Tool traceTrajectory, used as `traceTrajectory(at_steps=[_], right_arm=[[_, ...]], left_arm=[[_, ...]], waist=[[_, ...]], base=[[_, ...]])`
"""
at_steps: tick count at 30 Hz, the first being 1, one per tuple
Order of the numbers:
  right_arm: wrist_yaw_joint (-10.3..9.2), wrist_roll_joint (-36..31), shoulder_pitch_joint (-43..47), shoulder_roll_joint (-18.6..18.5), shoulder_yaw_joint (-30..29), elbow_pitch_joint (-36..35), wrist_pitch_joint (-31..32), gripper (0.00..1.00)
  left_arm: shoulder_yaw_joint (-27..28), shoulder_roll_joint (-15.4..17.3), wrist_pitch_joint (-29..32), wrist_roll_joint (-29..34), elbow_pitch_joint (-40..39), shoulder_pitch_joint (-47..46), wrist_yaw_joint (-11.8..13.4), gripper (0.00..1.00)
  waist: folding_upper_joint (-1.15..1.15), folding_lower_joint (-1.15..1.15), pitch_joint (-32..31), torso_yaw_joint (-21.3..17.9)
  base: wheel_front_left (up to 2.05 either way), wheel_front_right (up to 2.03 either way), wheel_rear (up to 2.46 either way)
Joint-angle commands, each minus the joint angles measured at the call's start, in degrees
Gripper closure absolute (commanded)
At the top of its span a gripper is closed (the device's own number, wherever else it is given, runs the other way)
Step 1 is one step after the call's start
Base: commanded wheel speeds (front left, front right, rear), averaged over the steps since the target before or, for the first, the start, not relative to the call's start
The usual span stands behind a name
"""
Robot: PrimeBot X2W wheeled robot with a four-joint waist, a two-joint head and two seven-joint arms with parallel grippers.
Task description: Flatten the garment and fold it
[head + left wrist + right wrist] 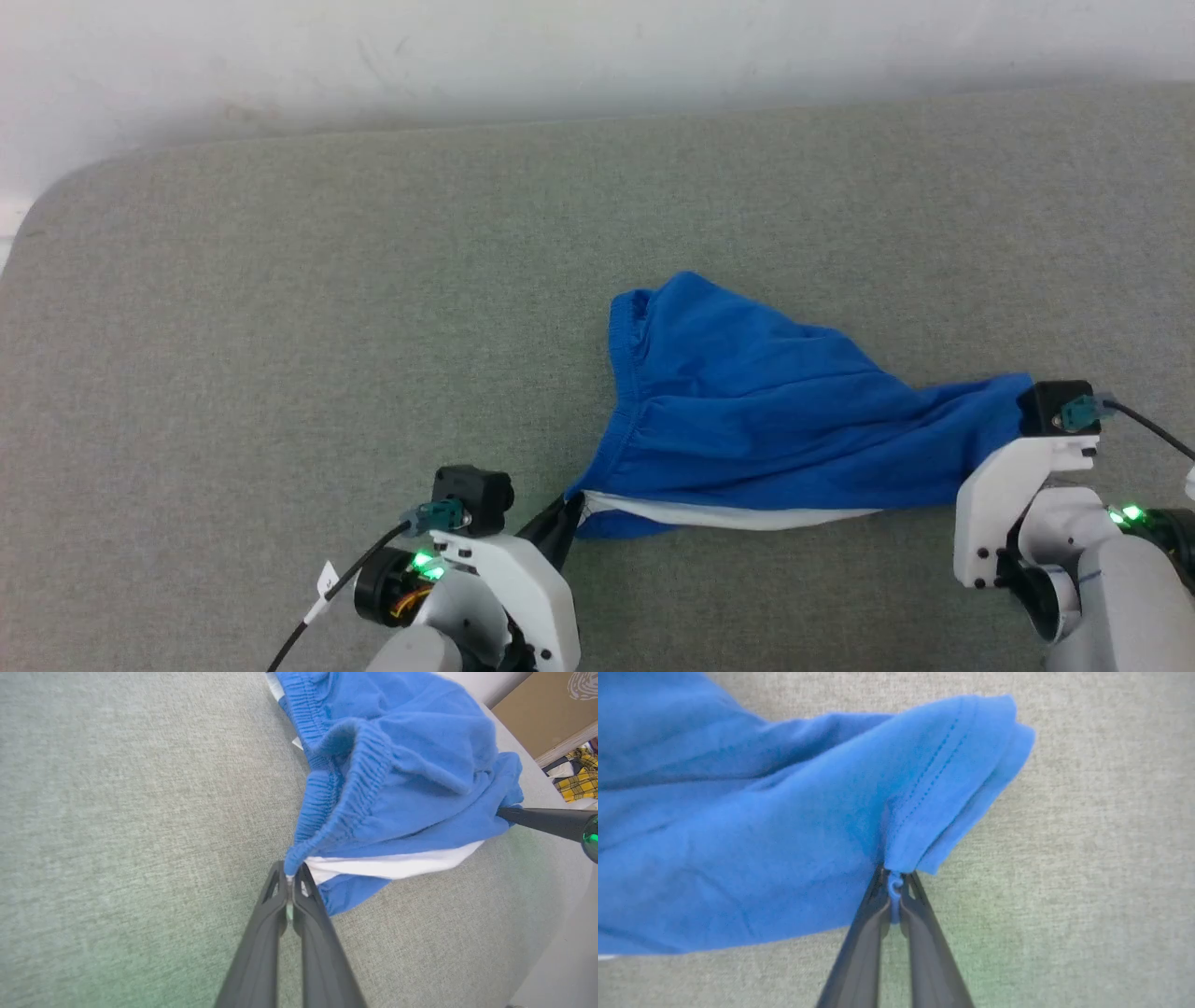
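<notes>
**A:** Head view?
**B:** The shorts (pixel 747 411) lie bunched on the grey pad (pixel 280 327), right of middle, drawn out between the two arms. The left gripper (pixel 569 509) pinches their near-left corner, beside the white band (pixel 728 515).
**A:** Left wrist view?
**B:** Its fingers are pressed together on the end of the waistband (pixel 355 788). The right gripper (pixel 507 813) meets the far corner.
**A:** Right wrist view?
**B:** Those fingers are clamped on a stitched blue hem fold, with cloth bulging between the tips. The rest spreads left over the pad.
</notes>
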Motion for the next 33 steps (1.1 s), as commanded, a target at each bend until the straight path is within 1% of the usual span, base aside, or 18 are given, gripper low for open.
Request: traceTrajectory(at_steps=[1,3,6,11,14,17,20,23,26,29,33], right_arm=[[-0.03,0.7,3.4,0.7,0.6,0.6,2.5,1.00],[-0.03,1.9,5.0,0.7,0.8,-2.3,4.0,1.00],[-0.03,3.6,7.4,0.7,1.2,-9.0,6.5,1.00],[-0.03,6.0,9.1,0.5,1.8,-23.3,11.9,1.00],[-0.03,7.1,6.4,-1.3,2.7,-30.1,14.4,1.00],[-0.03,8.0,0.6,-4.2,4.2,-33.4,16.4,1.00],[-0.03,8.8,-7.3,-7.3,6.2,-33.2,17.6,1.00],[-0.03,9.6,-16.0,-9.5,8.7,-31.2,18.2,1.00],[-0.03,10.4,-25.3,-10.9,11.2,-27.9,16.7,1.00],[-0.03,10.6,-34.4,-11.8,13.1,-23.9,14.7,1.00],[-0.03,8.9,-45.7,-12.4,14.6,-18.9,10.4,1.00]], left_arm=[[0.0,0.0,-0.4,-0.5,0.3,-0.4,-0.5,1.00],[0.1,0.0,-0.9,-0.9,0.0,-0.1,-0.6,1.00],[0.7,0.0,-1.6,-2.1,-1.8,0.4,-1.1,1.00],[3.2,-0.2,-1.7,-7.9,-9.5,-0.6,-3.8,1.00],[4.9,1.5,1.0,-10.6,-14.9,-3.9,-4.7,1.00],[7.2,3.3,5.2,-13.5,-19.0,-9.7,-5.2,1.00],[10.2,4.6,9.3,-16.0,-20.6,-17.2,-4.4,1.00],[13.2,4.8,12.1,-17.8,-19.7,-25.6,-2.5,1.00],[15.5,5.4,13.8,-18.1,-17.1,-34.1,-0.7,1.00],[16.8,6.4,13.7,-15.6,-14.3,-42.4,1.1,1.00],[18.5,7.6,10.7,-12.1,-9.6,-52.9,2.6,1.00]], waist=[[0.01,0.00,-0.9,0.0],[0.01,0.00,-2.0,-0.2],[0.01,0.00,-3.4,-0.6],[0.01,0.00,-4.3,-1.0],[0.01,0.00,-3.3,-1.4],[0.01,0.00,-0.9,-1.7],[0.01,0.00,2.3,-2.0],[0.01,0.00,6.5,-2.2],[0.01,0.00,10.5,-2.4],[0.01,0.00,14.2,-2.6],[0.01,0.00,18.0,-2.5]], base=[[0.00,0.00,0.00],[0.00,0.00,0.00],[0.00,0.00,0.00],[0.00,0.00,0.00],[0.00,0.00,0.00],[0.00,0.00,0.00],[0.00,0.00,0.00],[0.00,0.00,0.00],[0.00,0.00,0.00],[0.00,0.00,0.00],[0.00,0.00,0.00]])
